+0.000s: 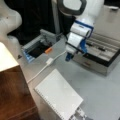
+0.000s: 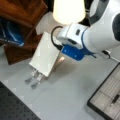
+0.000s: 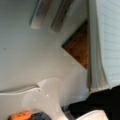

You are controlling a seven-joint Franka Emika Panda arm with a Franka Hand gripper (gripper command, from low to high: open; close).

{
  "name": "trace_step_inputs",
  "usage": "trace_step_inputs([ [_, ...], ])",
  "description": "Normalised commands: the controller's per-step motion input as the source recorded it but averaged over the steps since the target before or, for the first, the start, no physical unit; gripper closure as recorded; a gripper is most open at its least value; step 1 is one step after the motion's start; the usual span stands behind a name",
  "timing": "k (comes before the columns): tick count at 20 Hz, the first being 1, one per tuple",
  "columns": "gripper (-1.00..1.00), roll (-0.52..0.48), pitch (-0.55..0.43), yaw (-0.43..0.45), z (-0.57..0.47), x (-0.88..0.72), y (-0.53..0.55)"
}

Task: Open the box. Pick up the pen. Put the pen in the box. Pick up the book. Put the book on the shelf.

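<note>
The box stands open at a front view's right, and its beige lining shows in both front views. The black pen lies in a compartment of the box. My gripper hangs open and empty over the table just left of the box's front. The white spiral book is propped up on a stand, apart from the gripper. The shelf, brown wood with a cream lampshade by it, stands beside the book. In the wrist view brown wood shows beside a white surface.
A white cable runs across the table under the arm; its plug shows in the wrist view. A small orange object lies by a grey bin. Two small metal pieces lie at the book's corner.
</note>
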Motion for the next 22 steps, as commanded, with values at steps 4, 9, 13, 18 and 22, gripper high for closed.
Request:
trace_step_inputs([
  [4, -1.0, -0.715, 0.0, 0.185, -0.16, 0.04, 0.01],
  [9, -1.0, -0.599, -0.063, 0.142, -0.19, 0.04, 0.0],
  [13, -1.0, -0.544, -0.093, 0.093, -0.2, 0.02, -0.05],
  [18, -1.0, -0.472, -0.113, 0.05, -0.17, 0.07, -0.04],
  [22, -1.0, -0.391, -0.102, -0.056, -0.12, 0.09, 0.02],
])
